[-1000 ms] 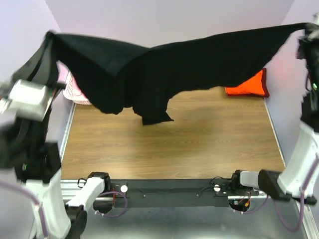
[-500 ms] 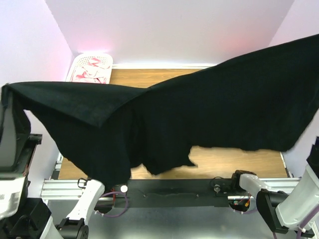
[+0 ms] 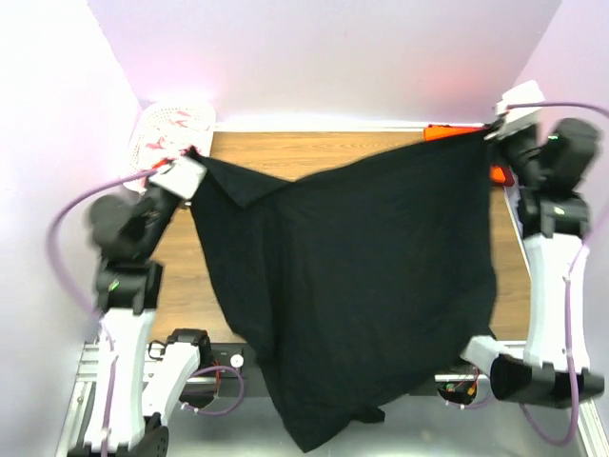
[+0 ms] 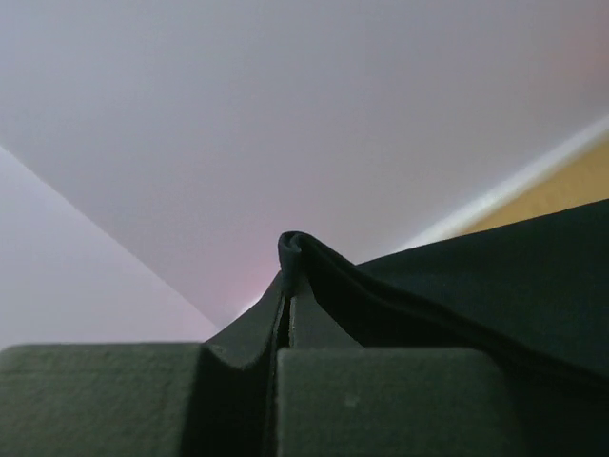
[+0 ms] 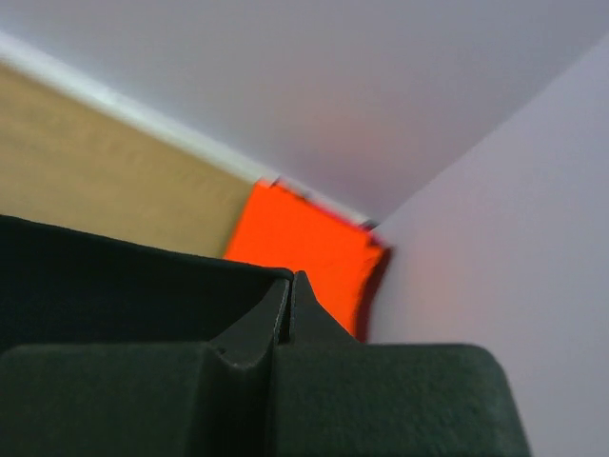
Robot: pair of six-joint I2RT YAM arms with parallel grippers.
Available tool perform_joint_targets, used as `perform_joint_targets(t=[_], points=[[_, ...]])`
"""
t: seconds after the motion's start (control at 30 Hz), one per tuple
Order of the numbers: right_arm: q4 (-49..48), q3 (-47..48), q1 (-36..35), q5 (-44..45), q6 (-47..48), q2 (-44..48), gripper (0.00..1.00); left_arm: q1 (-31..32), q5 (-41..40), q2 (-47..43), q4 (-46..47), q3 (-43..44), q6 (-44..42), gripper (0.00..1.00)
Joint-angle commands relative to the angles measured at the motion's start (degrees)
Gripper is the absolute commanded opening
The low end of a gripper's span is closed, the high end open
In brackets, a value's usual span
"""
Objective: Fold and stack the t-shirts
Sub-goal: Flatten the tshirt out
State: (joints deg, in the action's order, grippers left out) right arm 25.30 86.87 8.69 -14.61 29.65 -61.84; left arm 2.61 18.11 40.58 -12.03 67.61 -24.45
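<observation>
A black t-shirt (image 3: 362,286) is stretched between both grippers above the table, and its lower part drapes over the near rail. My left gripper (image 3: 193,160) is shut on its far-left corner; in the left wrist view the jaws (image 4: 288,249) pinch a fold of the black cloth (image 4: 495,286). My right gripper (image 3: 487,135) is shut on the far-right corner, and the black cloth (image 5: 114,286) runs left from the closed tips (image 5: 290,279). A folded orange t-shirt (image 5: 304,243) lies in the far right corner, partly hidden behind the black one, with a dark maroon edge (image 5: 374,286) beneath it.
A white lattice basket (image 3: 169,126) with pink cloth inside stands at the far left corner. The wooden table (image 3: 314,150) shows only at the far edge and sides. Walls close in on the left, back and right. Both arm bases sit on the near rail (image 3: 228,362).
The black t-shirt was held high and spread close to the camera; both arms have swung it down and away, so it now hangs from the far corners over the table.
</observation>
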Motion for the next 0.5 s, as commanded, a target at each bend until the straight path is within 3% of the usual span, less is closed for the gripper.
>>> perform_joint_targets(t=[0.0, 0.2, 0.47], points=[[0.45, -11.0, -0.25, -8.49, 1.37, -3.97, 0.01, -0.5, 2.81, 2.3, 8.93, -10.88, -2.62, 0.0], [-6.29, -21.29, -5.34, -5.96, 3.13, -13.72, 0.01, -0.5, 4.21, 15.3, 17.38, -19.97, -4.21, 0.0], [-11.5, -15.34, -7.81, 0.1, 4.19, -33.15, 0.01, -0.41, 1.14, 42.2, 20.73, -10.32, -1.13, 0.0]])
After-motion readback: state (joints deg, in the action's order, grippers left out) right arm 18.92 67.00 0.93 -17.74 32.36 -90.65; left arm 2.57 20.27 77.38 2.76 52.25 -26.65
